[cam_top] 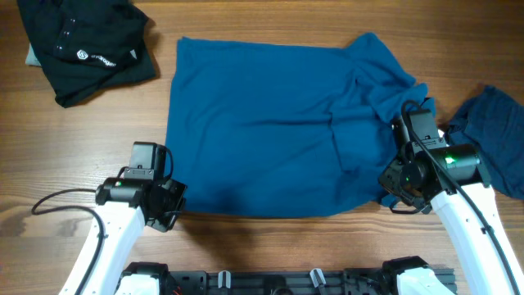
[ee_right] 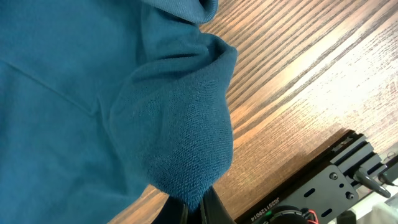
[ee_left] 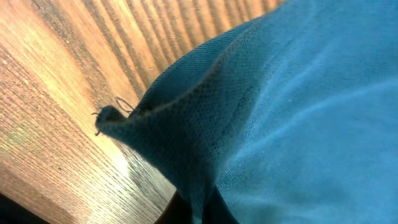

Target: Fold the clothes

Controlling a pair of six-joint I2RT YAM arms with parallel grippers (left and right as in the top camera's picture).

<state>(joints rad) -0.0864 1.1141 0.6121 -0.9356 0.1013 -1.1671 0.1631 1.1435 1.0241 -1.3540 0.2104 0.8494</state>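
T-shirt [cam_top: 262, 123]: spread on table [cam_top: 270, 246], right side rumpled
left fingers [ee_left: 179, 214]: clamped on its near-left corner
right fingers [ee_right: 214, 210]: clamped on its near-right corner

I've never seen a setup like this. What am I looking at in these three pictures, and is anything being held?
Two robot arms work at a wooden table. One picture looks straight down from above; the other two come from cameras on the arms' wrists. A blue T-shirt lies spread out, with a black garment at the overhead view's upper left and a darker blue garment at its right edge. The left gripper is shut on the shirt's near left corner. The right gripper pinches bunched fabric on its right side.
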